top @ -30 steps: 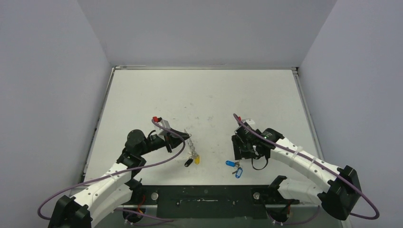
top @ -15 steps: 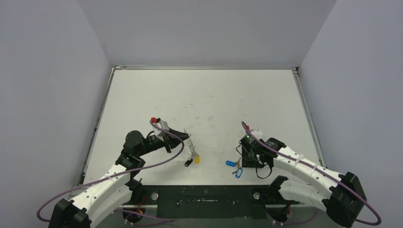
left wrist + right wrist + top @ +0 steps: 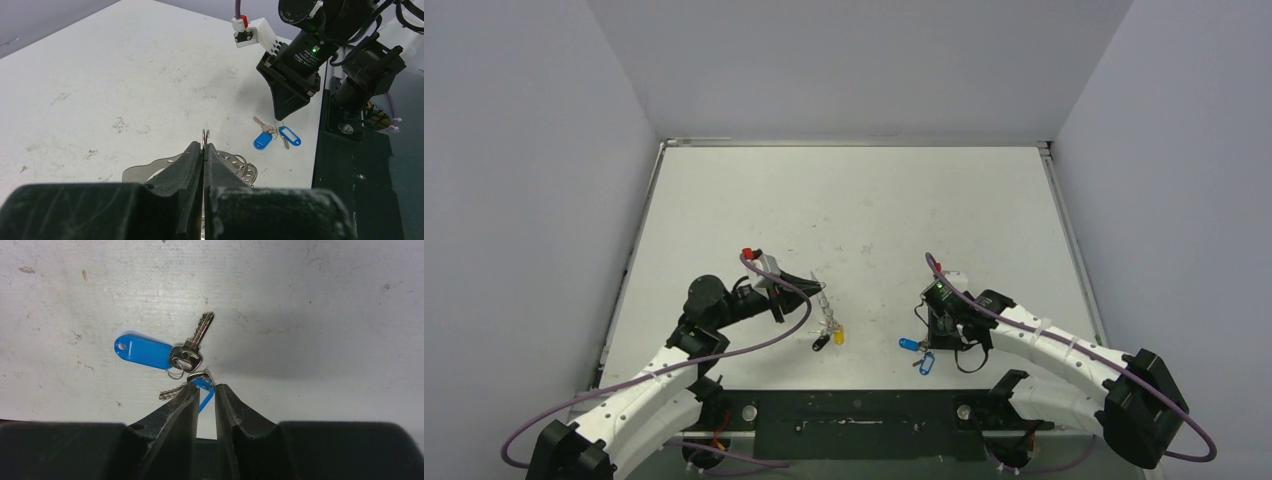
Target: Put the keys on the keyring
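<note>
**Right arm going in for the blue keys**

The left gripper point(image 3: 204, 148) is clamping the keyring point(image 3: 227, 157), one wire end poking up between its pressed-together fingers. Over at the table's point(image 3: 854, 200) near edge, well apart to the right, the right gripper point(image 3: 206, 390) is sitting directly over the blue-headed key point(image 3: 201, 379). Its jaws are standing barely apart with that blue head between them, though I cannot tell whether they are truly pinching. The blade is pointing sideways, outside the jaw gap. The tagged key point(image 3: 192, 347) is lying just beyond the fingertips.

Far table point(image 3: 854, 190) lies open; keys point(image 3: 186, 356) crowd right tool point(image 3: 204, 386) (keyring point(image 3: 205, 134) fills left tool point(image 3: 203, 146)).
</note>
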Robot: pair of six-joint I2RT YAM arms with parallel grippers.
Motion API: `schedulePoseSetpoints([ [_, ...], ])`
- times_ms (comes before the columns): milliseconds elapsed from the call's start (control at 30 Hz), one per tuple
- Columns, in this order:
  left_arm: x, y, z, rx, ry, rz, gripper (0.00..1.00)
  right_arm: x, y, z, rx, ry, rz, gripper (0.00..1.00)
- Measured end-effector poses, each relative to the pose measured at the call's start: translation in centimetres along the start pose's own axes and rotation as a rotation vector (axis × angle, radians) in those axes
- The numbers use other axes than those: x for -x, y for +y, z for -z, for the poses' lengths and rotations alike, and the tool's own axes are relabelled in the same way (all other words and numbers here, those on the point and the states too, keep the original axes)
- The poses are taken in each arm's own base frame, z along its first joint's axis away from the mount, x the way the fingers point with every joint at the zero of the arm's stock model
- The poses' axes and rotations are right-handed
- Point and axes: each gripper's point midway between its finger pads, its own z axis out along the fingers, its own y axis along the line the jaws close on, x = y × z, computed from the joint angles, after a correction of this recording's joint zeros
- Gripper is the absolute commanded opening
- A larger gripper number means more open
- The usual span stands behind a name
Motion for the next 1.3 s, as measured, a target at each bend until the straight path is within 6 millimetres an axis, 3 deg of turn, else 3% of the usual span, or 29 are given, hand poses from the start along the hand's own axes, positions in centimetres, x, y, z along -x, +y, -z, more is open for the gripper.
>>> schedulePoseSetpoints([
  [267,-0.2,0.0,0.1,0.001,0.009,-0.008,0.00,-0.4,-0.1,-0.6,-0.004,0.015,0.000,0.22],
  [600,-0.2,0.0,0.2,0.004,0.009,-0.011,0.00,-0.5,-0.2,-1.0,-0.020,0.032,0.014,0.05],
  [867,0.1,-0.1,0.3,0.005,0.002,-0.027,0.00,-0.4,-0.1,-1.0,0.001,0.045,-0.013,0.18],
  [1067,0.2,0.0,0.3,0.007,-0.002,-0.039,0.00,-0.6,-0.1,-1.3,0.018,0.062,-0.030,0.18],
  [1200,0.2,0.0,0.3,0.007,-0.002,-0.042,0.00,-1.2,-0.3,-1.6,0.022,0.082,-0.031,0.11],
  [1300,0.2,0.0,0.4,0.008,-0.001,-0.044,0.00,-1.5,-0.2,-1.7,0.032,0.089,-0.029,0.00],
])
